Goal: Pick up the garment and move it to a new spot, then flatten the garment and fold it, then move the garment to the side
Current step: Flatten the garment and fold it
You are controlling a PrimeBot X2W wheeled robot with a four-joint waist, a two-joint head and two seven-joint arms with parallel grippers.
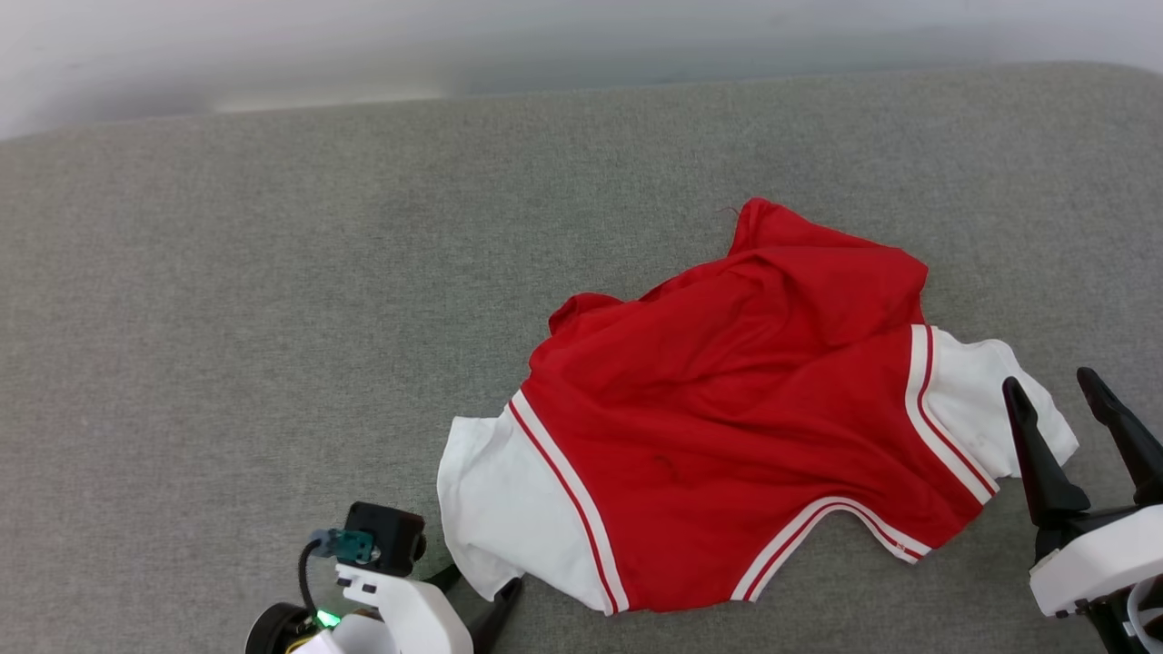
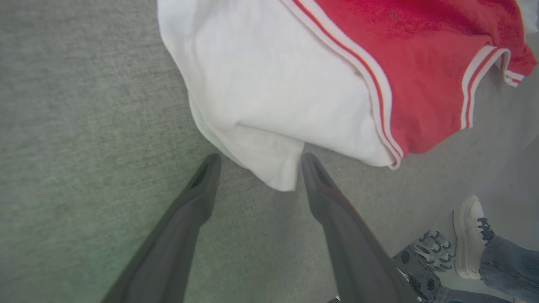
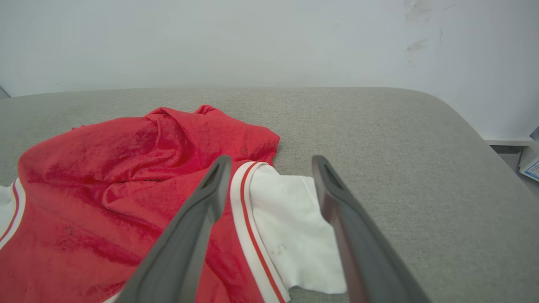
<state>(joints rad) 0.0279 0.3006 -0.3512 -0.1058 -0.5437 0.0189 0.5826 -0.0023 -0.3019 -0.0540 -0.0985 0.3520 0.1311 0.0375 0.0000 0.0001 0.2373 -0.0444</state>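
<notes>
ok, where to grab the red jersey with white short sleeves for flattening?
Probably the sleeve hems: left gripper on the left sleeve from near-left, right gripper on the right sleeve from near-right. Both lie loose at the edges of the red jersey.

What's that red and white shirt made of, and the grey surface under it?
The shirt looks like soft, matte knit jersey, perhaps polyester or cotton: it rumples in loose folds, with ribbed striped trim. The grey surface looks like woven upholstery cloth, likely padded: fine flecked weave, rounded edge.
</notes>
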